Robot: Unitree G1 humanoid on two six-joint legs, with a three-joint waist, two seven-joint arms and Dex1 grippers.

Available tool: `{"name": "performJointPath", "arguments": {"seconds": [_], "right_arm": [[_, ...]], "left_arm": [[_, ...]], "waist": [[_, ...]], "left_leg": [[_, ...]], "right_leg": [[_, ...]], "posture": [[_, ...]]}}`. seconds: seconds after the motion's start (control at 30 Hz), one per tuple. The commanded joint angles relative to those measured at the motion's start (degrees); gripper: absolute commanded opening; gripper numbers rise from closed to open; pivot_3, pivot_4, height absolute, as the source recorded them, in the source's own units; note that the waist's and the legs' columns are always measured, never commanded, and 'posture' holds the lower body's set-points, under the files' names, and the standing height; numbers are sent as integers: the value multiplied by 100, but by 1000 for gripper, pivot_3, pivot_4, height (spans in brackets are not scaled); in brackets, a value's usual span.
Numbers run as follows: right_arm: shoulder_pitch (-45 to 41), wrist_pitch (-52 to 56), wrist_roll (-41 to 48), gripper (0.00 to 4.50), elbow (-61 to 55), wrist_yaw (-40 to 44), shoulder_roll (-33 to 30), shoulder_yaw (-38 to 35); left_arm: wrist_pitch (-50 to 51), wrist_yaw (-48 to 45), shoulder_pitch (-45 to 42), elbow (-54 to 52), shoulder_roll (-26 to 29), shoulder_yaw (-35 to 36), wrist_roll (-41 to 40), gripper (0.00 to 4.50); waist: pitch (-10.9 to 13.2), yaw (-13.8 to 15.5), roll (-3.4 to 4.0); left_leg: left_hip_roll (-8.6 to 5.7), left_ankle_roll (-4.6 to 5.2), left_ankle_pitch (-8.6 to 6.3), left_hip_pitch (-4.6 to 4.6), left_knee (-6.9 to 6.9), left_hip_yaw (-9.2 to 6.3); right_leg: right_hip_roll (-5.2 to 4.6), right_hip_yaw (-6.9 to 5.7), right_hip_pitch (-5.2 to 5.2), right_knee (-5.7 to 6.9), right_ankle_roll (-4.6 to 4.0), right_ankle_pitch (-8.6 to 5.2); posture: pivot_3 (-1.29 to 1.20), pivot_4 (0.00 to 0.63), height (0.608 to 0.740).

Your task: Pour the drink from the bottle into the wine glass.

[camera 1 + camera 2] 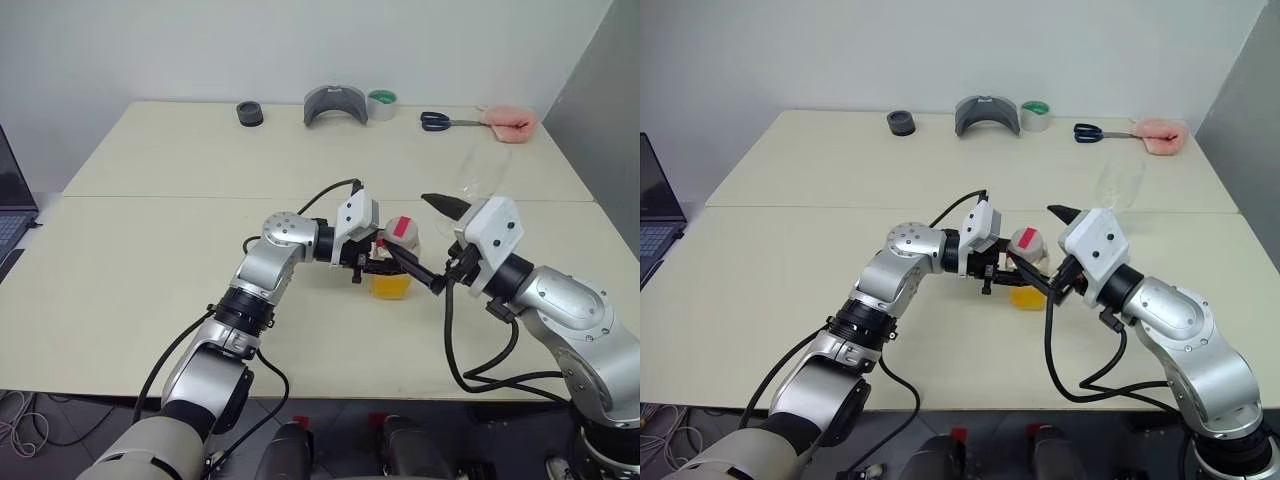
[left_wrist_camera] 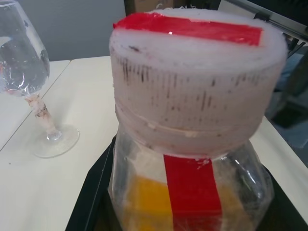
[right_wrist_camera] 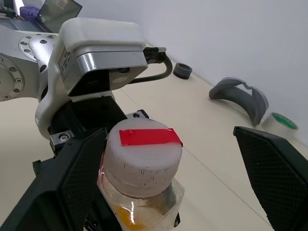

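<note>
The bottle (image 1: pixel 392 270) is held upright above the table's near half, a white cap (image 1: pixel 402 228) with red tape on top and the orange-yellow drink (image 1: pixel 390 286) in its lower part. My left gripper (image 1: pixel 374 262) reaches in from the left and is shut on the bottle's body. My right gripper (image 3: pixel 171 134) is open, with one black finger (image 3: pixel 67 187) on each side of the cap, neither pressing on it. The wine glass (image 1: pixel 481 178) stands upright just behind my right gripper and holds no drink. It shows beside the bottle as the wine glass (image 2: pixel 24 62) in the left wrist view.
Along the table's far edge lie a black round piece (image 1: pixel 250 113), a grey curved shell (image 1: pixel 335 104), a tape roll (image 1: pixel 381 104), scissors (image 1: pixel 440 121) and a pink object (image 1: pixel 510 124). A laptop (image 1: pixel 12 200) sits beyond the left edge.
</note>
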Motion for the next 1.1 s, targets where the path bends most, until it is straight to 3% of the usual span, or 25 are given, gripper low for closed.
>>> {"name": "performJointPath", "arguments": {"seconds": [0.03,0.93,1.1], "right_arm": [[-51,-85,-34,4500,-88,-47,15,-182],[298,376,685,4500,-477,64,-265,-958],[261,710,1508,4500,-829,282,-335,-1069]], "left_arm": [[-139,-31,-117,-79,-13,101,-57,1804],[-139,32,-16,-139,7,86,-53,1803],[-125,38,-5,-165,1,81,-48,1802]], "waist": [[0,0,0],[0,1,0],[0,0,0]], "left_leg": [[0,0,0,0,0,0],[0,0,0,0,1,0],[1,0,0,0,0,0]], "right_leg": [[0,0,0,0,0,0],[0,0,0,2,0,0],[0,0,1,2,0,0]], "posture": [[0,150,740],[0,150,740],[0,150,740]]}}
